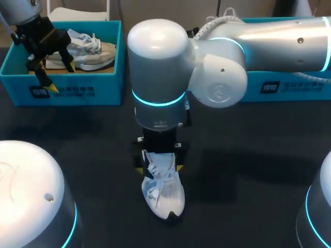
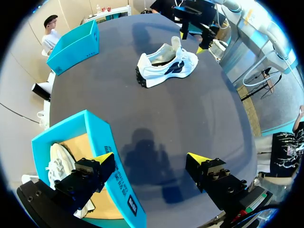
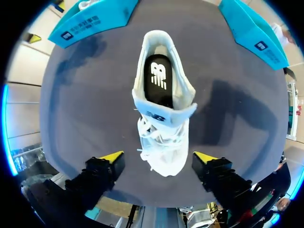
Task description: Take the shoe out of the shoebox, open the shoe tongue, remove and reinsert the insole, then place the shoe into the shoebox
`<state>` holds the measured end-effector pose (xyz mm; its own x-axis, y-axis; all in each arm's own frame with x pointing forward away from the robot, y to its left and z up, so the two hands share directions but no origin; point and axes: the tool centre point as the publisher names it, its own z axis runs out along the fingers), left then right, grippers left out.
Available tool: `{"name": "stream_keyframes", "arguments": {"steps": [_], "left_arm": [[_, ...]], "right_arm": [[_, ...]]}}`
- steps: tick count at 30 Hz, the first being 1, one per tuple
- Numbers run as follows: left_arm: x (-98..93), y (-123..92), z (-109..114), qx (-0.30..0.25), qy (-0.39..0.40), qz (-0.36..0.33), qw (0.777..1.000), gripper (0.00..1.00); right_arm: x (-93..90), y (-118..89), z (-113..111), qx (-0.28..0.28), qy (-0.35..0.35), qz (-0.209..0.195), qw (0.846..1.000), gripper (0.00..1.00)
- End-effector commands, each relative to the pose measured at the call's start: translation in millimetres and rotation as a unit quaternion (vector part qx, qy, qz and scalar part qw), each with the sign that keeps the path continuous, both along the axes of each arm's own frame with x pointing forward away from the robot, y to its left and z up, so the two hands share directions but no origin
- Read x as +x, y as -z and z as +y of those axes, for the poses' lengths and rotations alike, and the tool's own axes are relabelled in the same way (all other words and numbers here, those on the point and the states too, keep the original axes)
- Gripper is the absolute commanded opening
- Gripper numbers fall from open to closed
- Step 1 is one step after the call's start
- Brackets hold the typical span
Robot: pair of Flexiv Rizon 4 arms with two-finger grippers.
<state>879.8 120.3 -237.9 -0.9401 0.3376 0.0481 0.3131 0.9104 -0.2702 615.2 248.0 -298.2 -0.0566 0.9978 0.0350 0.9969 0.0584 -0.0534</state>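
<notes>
A white shoe [image 1: 163, 192] lies on the dark table near its front middle, with its black insole [image 3: 158, 78] showing inside. My right gripper [image 3: 158, 157] points down over the shoe's toe [image 3: 164, 164], open, with a yellow tip on each side and a small gap to both. In the head view it [image 1: 159, 164] stands at the laced end. My left gripper [image 1: 61, 77] hangs open over the front wall of the teal shoebox [image 1: 67, 92] at the back left. That box holds a second white shoe [image 2: 59, 166]. One of its fingers [image 2: 95, 168] is above the box wall.
A second teal box [image 1: 289, 88] stands at the back right behind my right arm and shows in the left wrist view as a box [image 2: 76, 45] far ahead. The right arm's big elbow [image 1: 158, 62] hides the table's middle back.
</notes>
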Motion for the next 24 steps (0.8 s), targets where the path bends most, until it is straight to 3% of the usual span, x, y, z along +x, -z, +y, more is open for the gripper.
{"name": "stream_keyframes", "arguments": {"steps": [1,10,17,24], "left_arm": [[-0.6,0,0,0.001,0.000,-0.001,1.000,1.00],[-0.6,0,0,0.001,0.000,-0.001,1.000,1.00],[-0.6,0,0,0.001,0.000,-0.001,1.000,1.00],[-0.6,0,0,0.001,0.000,-0.001,1.000,1.00]], "right_arm": [[-1.1,-3,-4,0.004,-0.003,-0.002,1.000,0.40],[8.7,2,0,0.006,-0.028,0.002,1.000,0.37],[32.1,10,7,0.009,-0.050,0.001,0.999,0.34],[55.6,33,-1,0.019,-0.056,0.006,0.998,0.28]]}}
